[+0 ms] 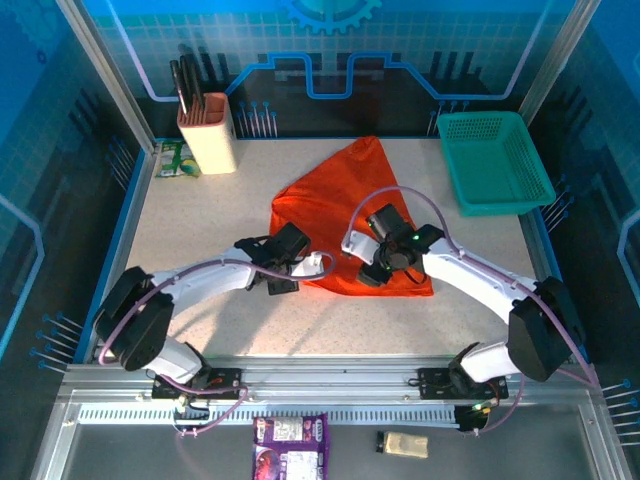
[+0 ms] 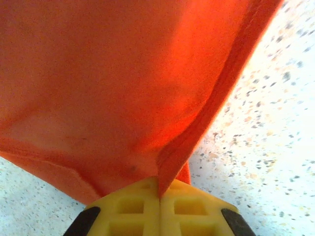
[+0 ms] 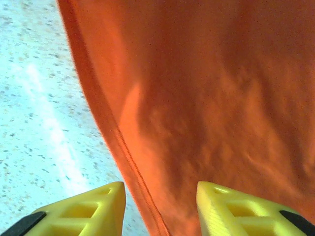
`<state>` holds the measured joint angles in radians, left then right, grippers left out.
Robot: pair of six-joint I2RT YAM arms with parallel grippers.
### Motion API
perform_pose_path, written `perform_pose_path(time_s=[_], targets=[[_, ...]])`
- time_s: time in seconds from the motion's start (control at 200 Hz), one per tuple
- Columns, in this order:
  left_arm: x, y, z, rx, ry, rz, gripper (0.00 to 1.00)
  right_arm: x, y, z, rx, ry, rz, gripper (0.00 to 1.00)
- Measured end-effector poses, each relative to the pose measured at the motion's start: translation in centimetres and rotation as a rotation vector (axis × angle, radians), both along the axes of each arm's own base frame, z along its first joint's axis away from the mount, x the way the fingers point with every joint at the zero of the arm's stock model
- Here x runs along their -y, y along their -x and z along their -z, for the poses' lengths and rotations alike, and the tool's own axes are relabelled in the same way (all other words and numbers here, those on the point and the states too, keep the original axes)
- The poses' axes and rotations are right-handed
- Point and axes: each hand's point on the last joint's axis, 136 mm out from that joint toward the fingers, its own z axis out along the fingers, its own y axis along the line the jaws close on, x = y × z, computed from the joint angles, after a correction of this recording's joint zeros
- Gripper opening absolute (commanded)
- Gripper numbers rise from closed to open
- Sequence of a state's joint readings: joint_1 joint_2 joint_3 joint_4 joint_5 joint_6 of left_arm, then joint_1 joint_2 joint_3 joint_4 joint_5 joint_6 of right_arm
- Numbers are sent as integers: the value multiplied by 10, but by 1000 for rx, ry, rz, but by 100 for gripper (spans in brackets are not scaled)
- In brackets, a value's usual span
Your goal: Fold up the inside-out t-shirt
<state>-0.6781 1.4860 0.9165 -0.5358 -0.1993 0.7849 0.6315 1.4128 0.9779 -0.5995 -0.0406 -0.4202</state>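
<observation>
1. Orange soft cloth is what you're working with: the plain bright orange short-sleeved t-shirt (image 1: 345,215) lies crumpled in a rough triangle in the middle of the pale speckled table (image 1: 200,215), its point aimed at the far side and its wide edge nearest the arm bases.
2. Look at your left gripper (image 1: 305,267): it sits at the near-left corner of the shirt, low over the table.
3. From the left wrist, the yellow fingers (image 2: 133,206) are pressed flat against each other, and a stitched hem of the orange shirt (image 2: 113,88) comes straight out of the seam between them. That's a pinch on the cloth.
4. Now your right gripper (image 1: 372,273): it's over the near edge of the shirt, just right of the left one, with the two close together.
5. From the right wrist, its yellow fingers (image 3: 88,206) stand moderately apart. The shirt's hemmed edge (image 3: 211,98) runs down through the gap, and bare table shows between the cloth and the left-hand finger. No squeeze there.
6. Off to the far right, a teal plastic mesh basket (image 1: 495,160) sits well apart from the shirt.
7. At the far left, a beige knife block with dark handles (image 1: 207,135) stands upright, with a green packet (image 1: 178,160) just beside it.
</observation>
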Motion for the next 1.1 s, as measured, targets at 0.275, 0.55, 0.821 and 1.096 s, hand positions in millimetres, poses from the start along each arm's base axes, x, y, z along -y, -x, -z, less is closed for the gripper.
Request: perform_pose_path(time_s=[0.275,0.55,0.821,1.096], targets=[[3,11,-15,-52,107,-3,0,-31,21,25,11,-106,-98,51],[5,12,-27,-61,170,-13,0,-61,5,21,122,-212,-142,51],[6,13,-33,-56,189,-9,0,-57,-9,35,169,-130,-165,36],[2,11,-36,-49,193,-22,0,-8,-26,38,147,-46,-57,17]])
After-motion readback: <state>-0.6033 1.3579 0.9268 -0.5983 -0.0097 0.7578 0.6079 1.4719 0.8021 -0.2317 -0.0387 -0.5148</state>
